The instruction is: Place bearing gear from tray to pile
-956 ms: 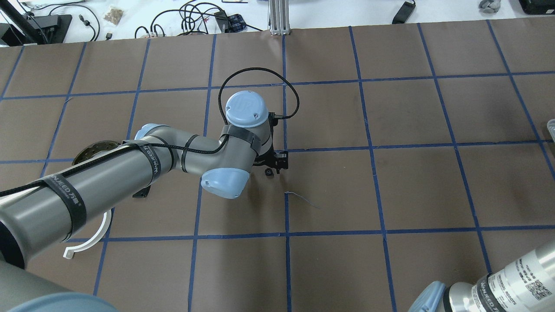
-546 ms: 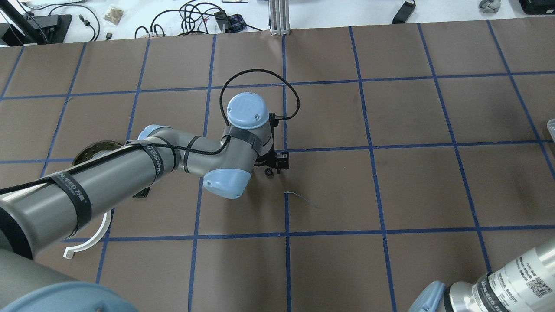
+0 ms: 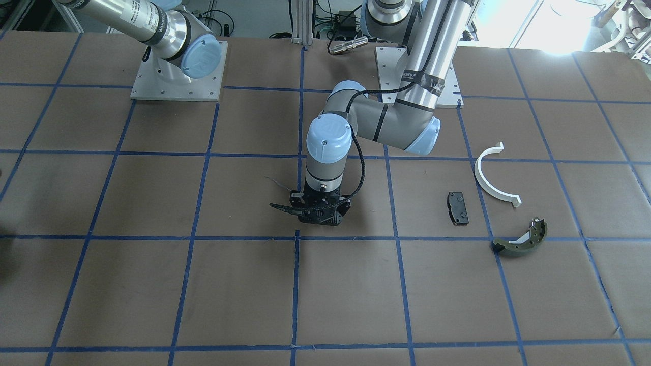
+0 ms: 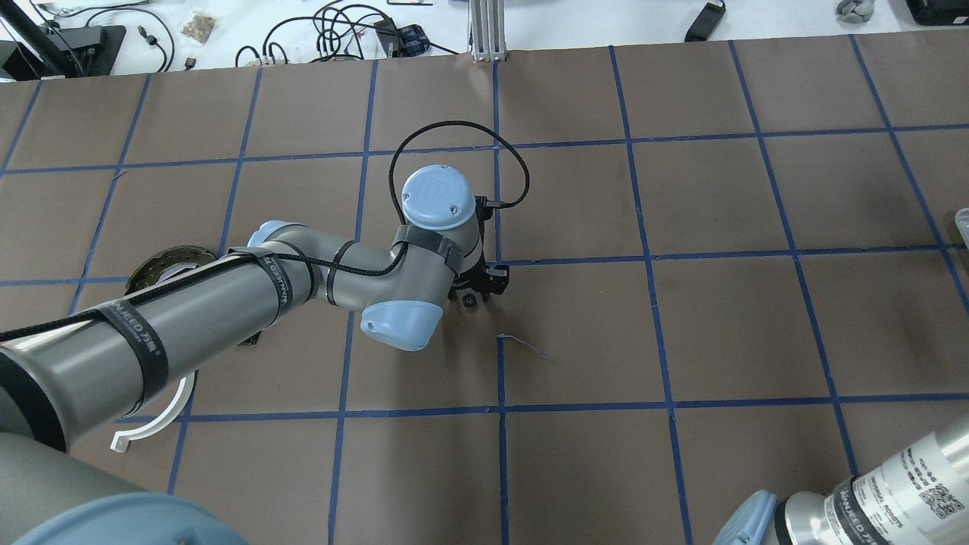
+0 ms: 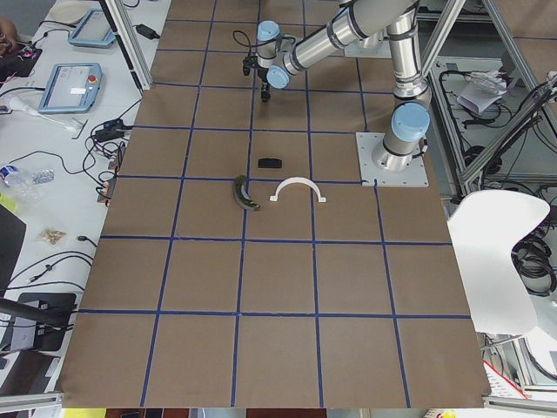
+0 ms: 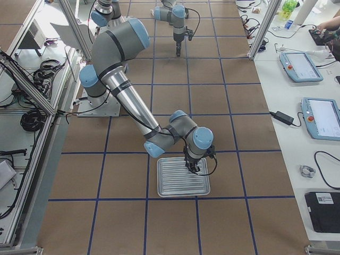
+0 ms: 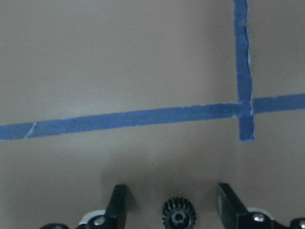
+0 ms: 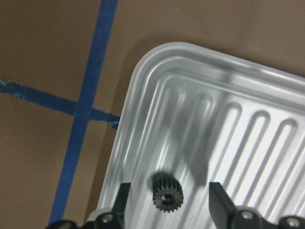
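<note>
Left claw (image 7: 171, 188): is standing open low over the paper-covered table (image 3: 152, 284) near its centre. Its fingers are straddling a small black gear, the table gear (image 7: 178, 217), with a clear gap on each side, so it is gripping nothing.
Right claw (image 8: 169, 187): is hanging open over the ribbed metal tray (image 8: 143, 71). The tray gear (image 8: 165, 198) is sitting between its fingers, untouched.
Tray gear's place: is lying in the tray near the middle of one long side, just inside the rim.
Axis: both gears are lying flat with the bore facing up. Being round, they are offering no long side to line up on.
Key relation: each gear is lying centred between its claw's fingers, so a straight closing looks like all a grasp is calling for.
Pile: the black pad (image 3: 457, 207), white half-ring (image 3: 478, 173) and olive brake shoe (image 3: 521, 240) are lying well apart from the table gear, towards the robot's left, with the pad closest.
Nearer arm: the left arm (image 4: 189, 318) is reaching nearer the pile and the right arm (image 6: 133, 106) nearer the tray.
Hidden: in the overhead view the left arm is covering part of its own claw, the pad and much of the brake shoe. How high either claw is sitting above its gear cannot be told.
</note>
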Robot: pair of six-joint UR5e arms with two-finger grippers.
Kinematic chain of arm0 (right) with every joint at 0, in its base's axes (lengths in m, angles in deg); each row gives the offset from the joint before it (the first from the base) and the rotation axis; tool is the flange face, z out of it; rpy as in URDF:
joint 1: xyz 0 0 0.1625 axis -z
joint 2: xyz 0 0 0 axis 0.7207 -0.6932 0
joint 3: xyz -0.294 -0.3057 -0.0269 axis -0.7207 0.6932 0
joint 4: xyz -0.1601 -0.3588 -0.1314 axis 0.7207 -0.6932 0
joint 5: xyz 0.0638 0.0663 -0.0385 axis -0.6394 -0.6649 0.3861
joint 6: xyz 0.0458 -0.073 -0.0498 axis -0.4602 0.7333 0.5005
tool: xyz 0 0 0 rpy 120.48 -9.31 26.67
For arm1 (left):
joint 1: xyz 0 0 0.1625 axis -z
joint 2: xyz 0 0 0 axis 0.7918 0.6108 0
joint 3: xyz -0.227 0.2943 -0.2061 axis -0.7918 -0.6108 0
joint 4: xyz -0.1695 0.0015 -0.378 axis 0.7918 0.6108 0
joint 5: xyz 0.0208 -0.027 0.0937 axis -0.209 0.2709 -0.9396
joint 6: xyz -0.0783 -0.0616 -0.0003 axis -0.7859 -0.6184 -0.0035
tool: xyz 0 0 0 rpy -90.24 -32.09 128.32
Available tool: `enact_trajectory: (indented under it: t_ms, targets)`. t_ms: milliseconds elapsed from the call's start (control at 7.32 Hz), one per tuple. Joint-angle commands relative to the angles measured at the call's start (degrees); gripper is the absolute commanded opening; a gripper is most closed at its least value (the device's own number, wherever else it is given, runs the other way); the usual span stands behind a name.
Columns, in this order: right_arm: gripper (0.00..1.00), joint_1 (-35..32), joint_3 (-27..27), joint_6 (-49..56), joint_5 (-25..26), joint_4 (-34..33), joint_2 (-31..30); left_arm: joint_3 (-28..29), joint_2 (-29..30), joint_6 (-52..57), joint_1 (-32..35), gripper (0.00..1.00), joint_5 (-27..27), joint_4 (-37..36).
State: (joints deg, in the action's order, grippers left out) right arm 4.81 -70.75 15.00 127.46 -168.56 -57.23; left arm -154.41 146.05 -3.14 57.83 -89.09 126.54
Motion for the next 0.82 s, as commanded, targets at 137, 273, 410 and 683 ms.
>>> enact_trajectory:
  t_ms: [137, 273, 410, 683]
  targets:
    - [0.55, 0.1, 0.0, 1.0, 0.1, -0.1, 0.2, -0.2, -0.7, 0.3, 0.0, 0.00, -0.1, -0.1]
    - [0.51, 0.1, 0.0, 1.0, 0.3, -0.1, 0.2, 0.1, -1.5, 0.5, -0.1, 0.00, -0.3, 0.2]
    - [0.49, 0.1, 0.0, 1.1, 0.4, -0.1, 0.4, 0.3, -2.3, 0.9, -0.4, 0.00, -0.4, 0.5]
    - [0.44, 0.1, 0.0, 1.0, 0.4, 0.0, 0.7, 0.1, -5.7, 1.4, -4.7, 0.00, -0.4, 6.1]
